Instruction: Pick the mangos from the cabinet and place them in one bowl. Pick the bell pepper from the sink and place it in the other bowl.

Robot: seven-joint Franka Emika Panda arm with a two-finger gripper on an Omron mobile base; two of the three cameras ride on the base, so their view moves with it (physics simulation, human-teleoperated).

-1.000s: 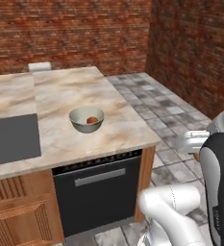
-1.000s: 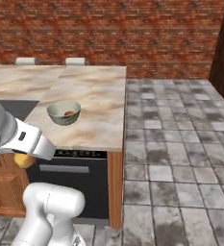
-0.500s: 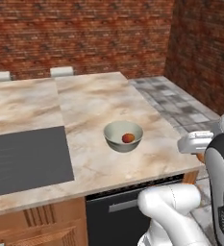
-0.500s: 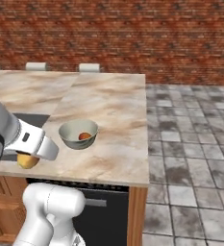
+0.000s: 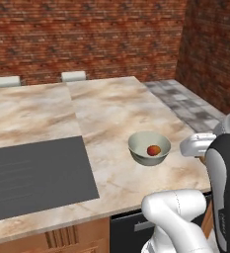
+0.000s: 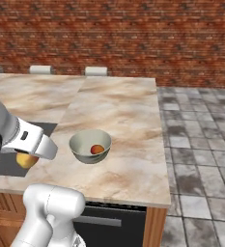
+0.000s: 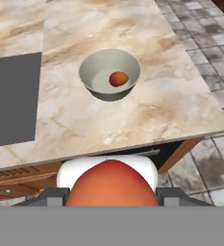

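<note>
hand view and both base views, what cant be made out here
- Held mango: hand view, its lower part is hidden by the grey gripper body; left base view, mostly behind the arm.
- Bowl interior: left base view, near wall hides part of the floor beside the mango inside.

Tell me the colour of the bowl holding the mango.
Pale grey-green bowl, plain and smooth; clearest in the hand view.
</note>
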